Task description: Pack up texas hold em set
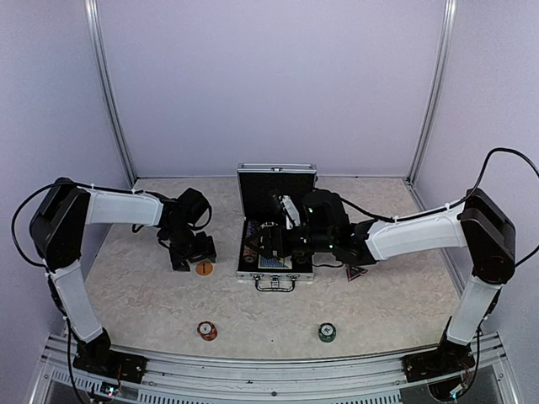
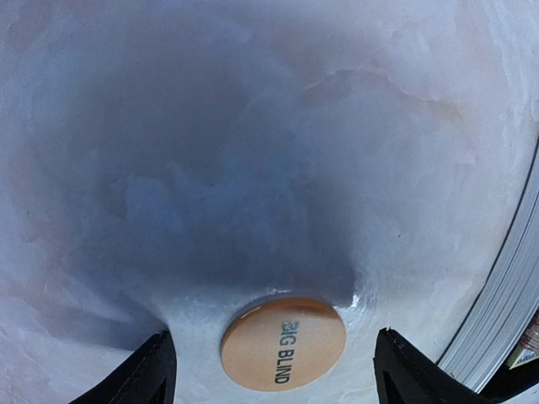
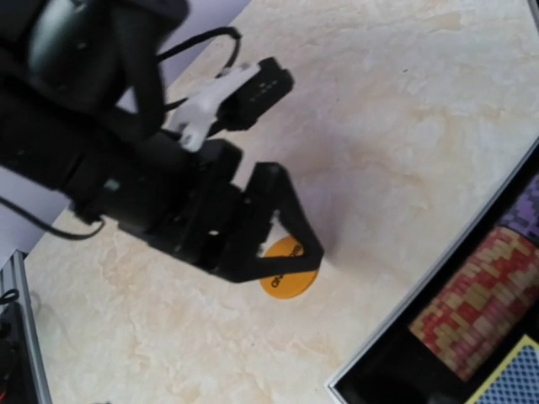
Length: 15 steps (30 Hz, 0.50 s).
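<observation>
The silver case [image 1: 241, 220] lies open mid-table with its lid upright. Inside are a row of chips [image 3: 472, 311] and a blue card deck [image 3: 515, 379]. An orange "BIG BLIND" disc [image 2: 284, 342] lies flat on the table left of the case, also seen in the overhead view as the disc [image 1: 203, 268]. My left gripper [image 2: 272, 333] is open, one finger on each side of the disc and neither touching it. My right gripper [image 1: 271, 241] hovers over the case's tray. Its fingers do not show in its own wrist view, and I see nothing in them.
A red-black triangle marker [image 1: 355, 273] lies right of the case. A red chip stack [image 1: 207, 330] and a green chip stack [image 1: 327, 332] stand near the front edge. The case rim [image 2: 502, 313] runs close to the right of the left gripper.
</observation>
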Tool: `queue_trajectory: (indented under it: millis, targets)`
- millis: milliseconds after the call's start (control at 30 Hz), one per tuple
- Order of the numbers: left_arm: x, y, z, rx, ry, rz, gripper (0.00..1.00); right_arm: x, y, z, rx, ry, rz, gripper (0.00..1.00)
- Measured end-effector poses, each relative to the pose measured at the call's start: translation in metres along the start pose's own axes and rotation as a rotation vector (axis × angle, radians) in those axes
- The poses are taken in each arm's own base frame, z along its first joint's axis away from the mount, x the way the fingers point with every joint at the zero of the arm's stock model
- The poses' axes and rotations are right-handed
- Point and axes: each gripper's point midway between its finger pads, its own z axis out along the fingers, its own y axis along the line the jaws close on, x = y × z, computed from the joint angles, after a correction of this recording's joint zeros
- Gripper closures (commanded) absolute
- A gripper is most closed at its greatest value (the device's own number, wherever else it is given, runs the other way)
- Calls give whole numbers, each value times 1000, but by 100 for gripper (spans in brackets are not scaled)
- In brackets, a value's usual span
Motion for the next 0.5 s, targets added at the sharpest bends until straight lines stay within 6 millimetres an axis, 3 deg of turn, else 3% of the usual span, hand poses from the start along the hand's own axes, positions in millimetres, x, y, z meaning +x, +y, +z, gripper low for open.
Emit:
queue_trajectory:
  millis: [333, 500]
  targets:
    - [-3, -8, 7, -79, 9, 78, 21, 8, -5, -6, 27, 27, -3, 20]
    - [0, -4, 9, -147, 11, 129, 25, 3, -2, -17, 38, 16, -9, 20]
